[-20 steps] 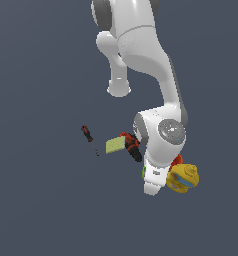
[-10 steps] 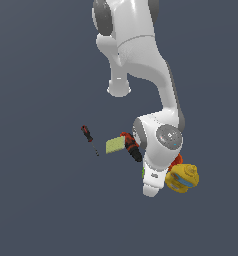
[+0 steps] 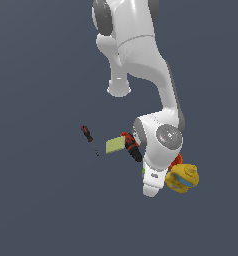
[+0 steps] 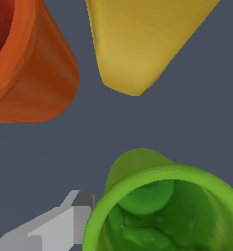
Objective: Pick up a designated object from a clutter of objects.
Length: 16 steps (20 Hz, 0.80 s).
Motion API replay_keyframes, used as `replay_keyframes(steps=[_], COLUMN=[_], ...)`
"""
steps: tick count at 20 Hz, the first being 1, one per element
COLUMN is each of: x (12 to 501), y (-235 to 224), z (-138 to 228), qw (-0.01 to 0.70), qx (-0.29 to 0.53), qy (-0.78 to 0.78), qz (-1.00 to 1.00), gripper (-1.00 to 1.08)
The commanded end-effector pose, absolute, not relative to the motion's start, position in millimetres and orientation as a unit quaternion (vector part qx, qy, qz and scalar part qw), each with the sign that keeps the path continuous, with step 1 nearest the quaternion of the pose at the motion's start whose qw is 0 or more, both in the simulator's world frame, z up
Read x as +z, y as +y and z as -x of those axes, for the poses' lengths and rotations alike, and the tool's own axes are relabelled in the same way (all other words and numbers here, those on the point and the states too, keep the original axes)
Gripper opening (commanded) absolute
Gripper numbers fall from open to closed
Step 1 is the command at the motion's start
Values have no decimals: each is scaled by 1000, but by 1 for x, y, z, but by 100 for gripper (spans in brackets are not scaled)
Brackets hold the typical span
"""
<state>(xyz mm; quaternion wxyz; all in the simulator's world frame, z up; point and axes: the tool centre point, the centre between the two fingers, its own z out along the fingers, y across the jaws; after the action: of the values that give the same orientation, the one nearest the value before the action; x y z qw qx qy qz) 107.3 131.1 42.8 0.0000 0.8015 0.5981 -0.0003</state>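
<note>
The green cup [image 4: 162, 211] fills the near part of the wrist view, upright, with its dark hollow showing. In the exterior view only a sliver of it [image 3: 143, 173] shows beside the white hand. My gripper [image 3: 151, 189] is down over the cup. In the wrist view one grey finger [image 4: 64, 228] stands just outside the cup's rim and the other finger is hidden, so the gripper [image 4: 116, 230] looks open around the cup wall. The orange cup [image 4: 25, 63] and the yellow rounded container [image 4: 143, 39] stand close beyond it.
The yellow container [image 3: 182, 177] and a bit of the orange cup [image 3: 178, 160] sit at the exterior view's right of the hand. The red-black drill [image 3: 131, 146], yellow-green flat square [image 3: 114, 145] and screwdriver [image 3: 86, 133] lie to its left.
The arm's wrist has shifted slightly and the hand has sunk a little over the green cup. The objects have not moved.
</note>
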Motion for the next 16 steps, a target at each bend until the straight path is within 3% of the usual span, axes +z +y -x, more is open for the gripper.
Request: replay_keyframes(steps=[1, 9, 16], x=[45, 74, 130], y=[131, 126, 118], z=[-107, -102, -91], qw=[0, 0, 1], qx=[0, 0, 0], qy=[598, 598, 598], qz=[-801, -801, -801], gripper=[-100, -100, -100])
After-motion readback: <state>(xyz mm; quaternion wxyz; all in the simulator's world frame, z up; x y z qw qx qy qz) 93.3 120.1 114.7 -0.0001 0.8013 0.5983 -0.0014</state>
